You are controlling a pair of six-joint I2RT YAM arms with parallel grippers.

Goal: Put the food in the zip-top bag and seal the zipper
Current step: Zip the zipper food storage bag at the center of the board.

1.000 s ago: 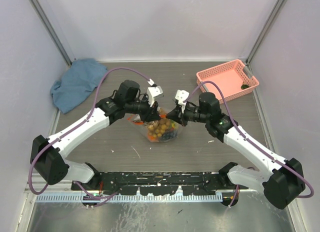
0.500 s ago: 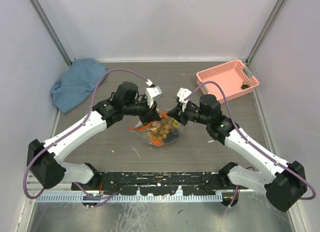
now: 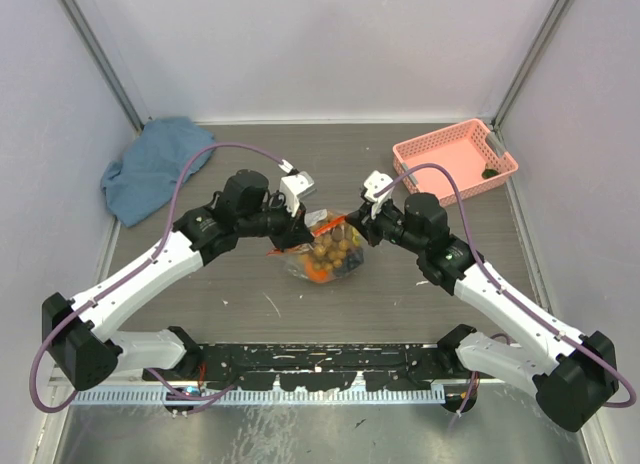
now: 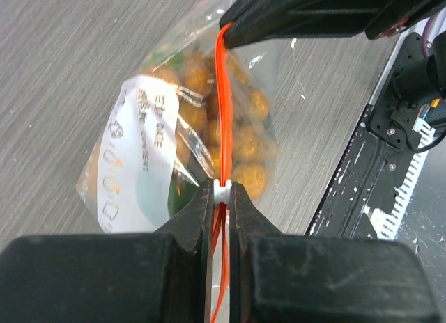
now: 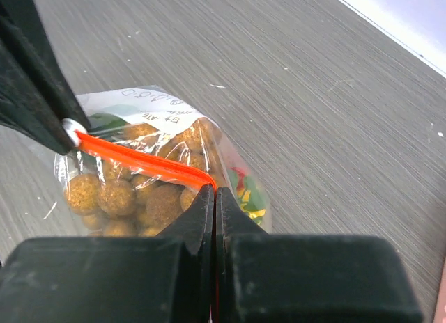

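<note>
Crinkly clear zip-top bag [image 4: 139, 156] of knobbly grapes [image 5: 111, 194], thin orange zipper [image 4: 224, 93] clamped taut by left gripper [image 4: 221, 191] and right gripper [image 5: 213, 194].

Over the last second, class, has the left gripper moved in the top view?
Yes. The left gripper, shut on the zipper, has shifted left, toward the blue cloth and away from the pink basket.

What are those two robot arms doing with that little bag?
They're zipping it up. The toy food is already inside the clear zip-top bag. The right end effector pinches one end of the orange zipper. The left end effector is shut on the white slider further along it. The strip between them looks closed; past the slider it looks split open.
</note>
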